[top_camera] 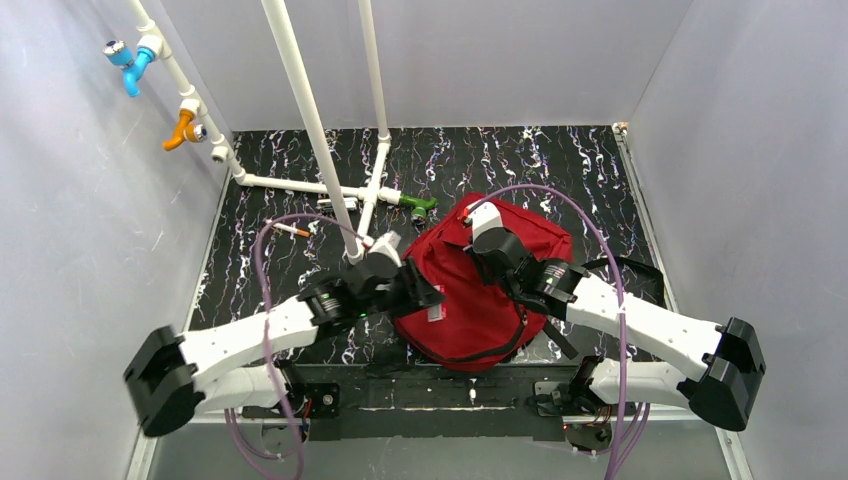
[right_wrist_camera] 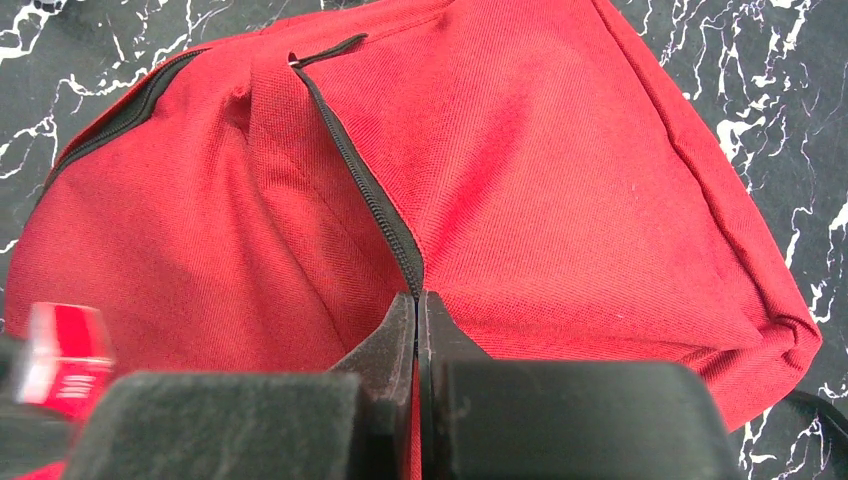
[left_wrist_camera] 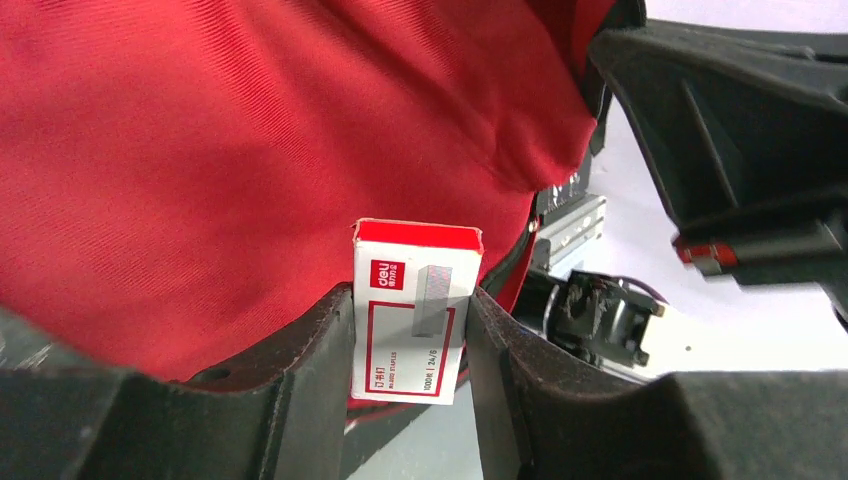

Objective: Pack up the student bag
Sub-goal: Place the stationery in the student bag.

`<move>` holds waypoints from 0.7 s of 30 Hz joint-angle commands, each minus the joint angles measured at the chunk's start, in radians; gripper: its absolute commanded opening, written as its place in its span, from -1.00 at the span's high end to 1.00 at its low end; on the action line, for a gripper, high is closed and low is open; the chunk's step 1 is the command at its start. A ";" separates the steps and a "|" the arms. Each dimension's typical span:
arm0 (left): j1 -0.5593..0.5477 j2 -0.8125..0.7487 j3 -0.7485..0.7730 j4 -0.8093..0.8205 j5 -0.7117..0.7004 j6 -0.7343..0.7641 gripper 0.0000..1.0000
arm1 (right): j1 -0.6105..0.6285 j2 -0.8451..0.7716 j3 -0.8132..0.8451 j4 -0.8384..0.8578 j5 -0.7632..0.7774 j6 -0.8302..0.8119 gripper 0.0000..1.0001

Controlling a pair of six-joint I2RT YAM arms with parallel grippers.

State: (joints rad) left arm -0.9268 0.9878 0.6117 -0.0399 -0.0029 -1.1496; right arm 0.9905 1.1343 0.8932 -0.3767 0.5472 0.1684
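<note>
The left gripper (left_wrist_camera: 410,305) pinches 1 red-and-white staples box (left_wrist_camera: 417,265), the student bag (top_camera: 465,305) lying just beyond it and directly under the right gripper (right_wrist_camera: 417,308), which is pressed together on the fabric at the zipper (right_wrist_camera: 368,190).

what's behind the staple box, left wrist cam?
Red bag fabric fills the view behind the staple box, which the left gripper holds upright. No opening shows there, so the bag's inside is hidden. Whether the box touches the fabric cannot be told.
</note>
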 commanded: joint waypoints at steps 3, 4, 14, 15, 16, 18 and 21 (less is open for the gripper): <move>-0.102 0.264 0.229 0.111 -0.194 0.042 0.34 | 0.010 -0.031 0.076 0.029 -0.039 0.032 0.97; -0.103 0.292 0.248 0.120 -0.206 0.044 0.34 | 0.010 -0.036 0.076 0.032 -0.040 0.033 0.97; -0.086 0.515 0.377 0.207 -0.187 0.045 0.32 | 0.010 -0.077 0.063 0.061 -0.073 0.063 0.97; -0.071 0.523 0.385 0.207 -0.177 0.045 0.31 | 0.010 -0.081 0.060 0.063 -0.077 0.066 0.97; -0.054 0.531 0.391 0.207 -0.164 0.040 0.31 | 0.010 -0.084 0.059 0.064 -0.078 0.069 0.97; -0.025 0.552 0.401 0.207 -0.131 0.023 0.31 | 0.010 -0.091 0.055 0.066 -0.079 0.071 0.97; -0.007 0.591 0.421 0.221 -0.095 0.001 0.31 | 0.010 -0.100 0.046 0.071 -0.078 0.071 0.97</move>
State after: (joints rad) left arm -0.9646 1.5562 0.9745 0.1436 -0.1284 -1.1271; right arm 0.9905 1.0752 0.9146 -0.3920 0.4934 0.2142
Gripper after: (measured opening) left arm 0.391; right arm 0.032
